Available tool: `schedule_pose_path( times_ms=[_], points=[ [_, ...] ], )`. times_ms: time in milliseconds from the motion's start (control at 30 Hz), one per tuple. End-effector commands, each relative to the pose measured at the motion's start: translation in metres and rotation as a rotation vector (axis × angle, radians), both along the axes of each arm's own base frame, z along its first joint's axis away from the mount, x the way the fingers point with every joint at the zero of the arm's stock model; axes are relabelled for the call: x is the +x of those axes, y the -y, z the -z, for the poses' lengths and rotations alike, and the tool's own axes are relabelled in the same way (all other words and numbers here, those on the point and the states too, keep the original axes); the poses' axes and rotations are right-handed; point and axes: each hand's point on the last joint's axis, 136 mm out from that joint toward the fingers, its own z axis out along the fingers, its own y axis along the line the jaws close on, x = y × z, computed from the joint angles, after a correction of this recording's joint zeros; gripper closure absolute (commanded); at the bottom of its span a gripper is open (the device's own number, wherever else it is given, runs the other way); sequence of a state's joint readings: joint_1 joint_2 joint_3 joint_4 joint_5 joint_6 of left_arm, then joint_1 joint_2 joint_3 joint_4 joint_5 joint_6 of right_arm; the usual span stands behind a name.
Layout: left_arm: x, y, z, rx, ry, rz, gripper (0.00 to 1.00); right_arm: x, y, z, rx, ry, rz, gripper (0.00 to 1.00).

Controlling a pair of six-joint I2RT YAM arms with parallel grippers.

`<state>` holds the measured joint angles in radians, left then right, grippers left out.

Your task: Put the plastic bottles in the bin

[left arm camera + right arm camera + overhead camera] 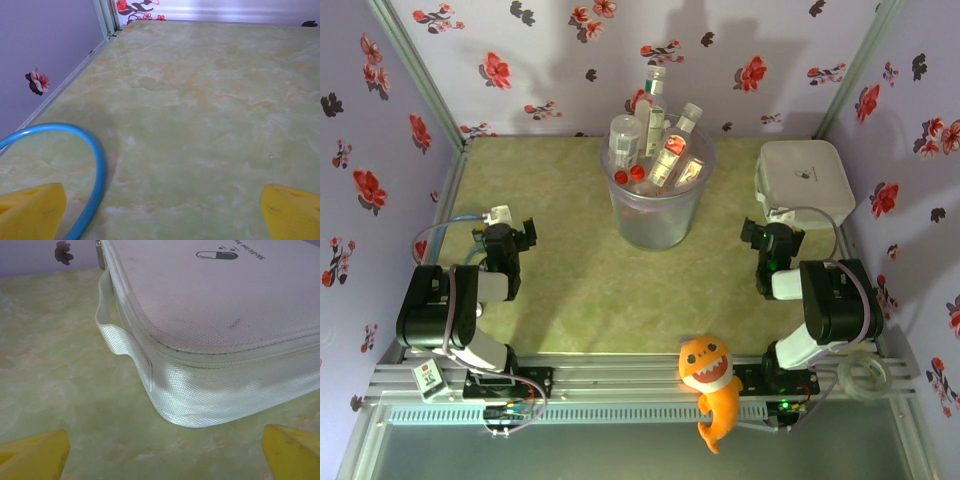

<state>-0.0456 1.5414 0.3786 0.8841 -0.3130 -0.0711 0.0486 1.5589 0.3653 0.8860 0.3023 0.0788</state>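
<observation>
Floral-papered walls (pixel 520 60) close in a green marbled bench (pixel 570 300). At its far middle we see the bin (pixel 655 225) upright, the plastic bottles (pixel 665 150) standing and leaning inside it, several poking above the rim. A white zipped case (pixel 210 315) lies closed to its right. Both arms fold low; the left claw (pixel 160 215) gapes over bare bench, and the right claw (pixel 165 452) gapes just before the case, both empty.

I am counting about seven plastic bottles (pixel 672 150), one bin (pixel 655 225), one white case (pixel 802 170), one orange shark toy (pixel 708 385) and one tape roll (pixel 862 375).
</observation>
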Motion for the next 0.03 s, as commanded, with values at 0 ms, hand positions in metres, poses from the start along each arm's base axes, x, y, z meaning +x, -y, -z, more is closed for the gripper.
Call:
schedule_pose_path(
  times_ms=[0],
  points=[
    [0.0029,-0.0033,-0.0066,0.014,0.032,-0.003,0.0,0.0054,0.0008,-0.0086,0.023,0.037,0.004,0.01]
  ],
)
